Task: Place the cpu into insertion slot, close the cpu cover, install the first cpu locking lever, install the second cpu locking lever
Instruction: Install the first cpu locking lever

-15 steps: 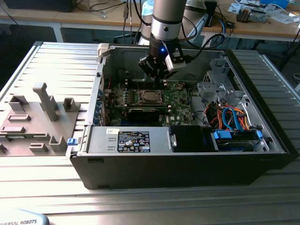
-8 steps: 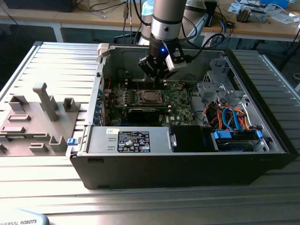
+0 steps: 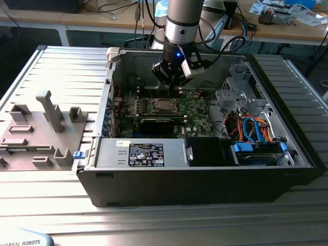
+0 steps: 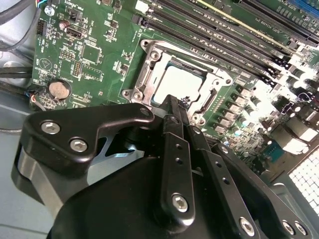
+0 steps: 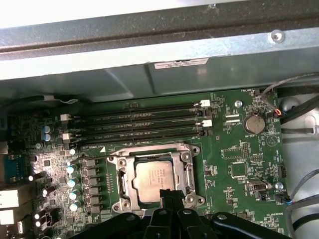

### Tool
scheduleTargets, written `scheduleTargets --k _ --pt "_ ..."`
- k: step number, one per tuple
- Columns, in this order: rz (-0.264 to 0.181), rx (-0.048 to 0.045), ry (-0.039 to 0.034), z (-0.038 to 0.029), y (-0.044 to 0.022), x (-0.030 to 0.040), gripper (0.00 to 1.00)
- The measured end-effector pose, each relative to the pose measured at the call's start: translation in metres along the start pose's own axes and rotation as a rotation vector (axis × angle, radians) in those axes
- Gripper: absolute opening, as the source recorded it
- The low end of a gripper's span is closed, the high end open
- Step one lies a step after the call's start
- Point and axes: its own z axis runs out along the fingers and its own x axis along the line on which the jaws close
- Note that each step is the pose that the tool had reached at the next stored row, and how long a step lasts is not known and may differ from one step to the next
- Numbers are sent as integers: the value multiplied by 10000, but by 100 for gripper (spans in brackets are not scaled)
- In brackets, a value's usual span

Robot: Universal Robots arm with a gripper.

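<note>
One dull silver-grey square cpu (image 5: 155, 179), flat in silvery-rimmed insertion slot (image 5: 116, 164), end effector (image 5: 170, 193) closed beside its edge

A ribbed metal table (image 3: 215, 225) carried an open computer case (image 3: 205, 180) lying on its side. Just beside it, on the exterior view's left, lay a grey rack (image 3: 38, 137) with upright posts.
</note>
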Motion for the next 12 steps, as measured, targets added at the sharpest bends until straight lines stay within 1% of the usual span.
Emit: scheduleTargets --k 12 --pt "-274 7 3 0 0 0 11"
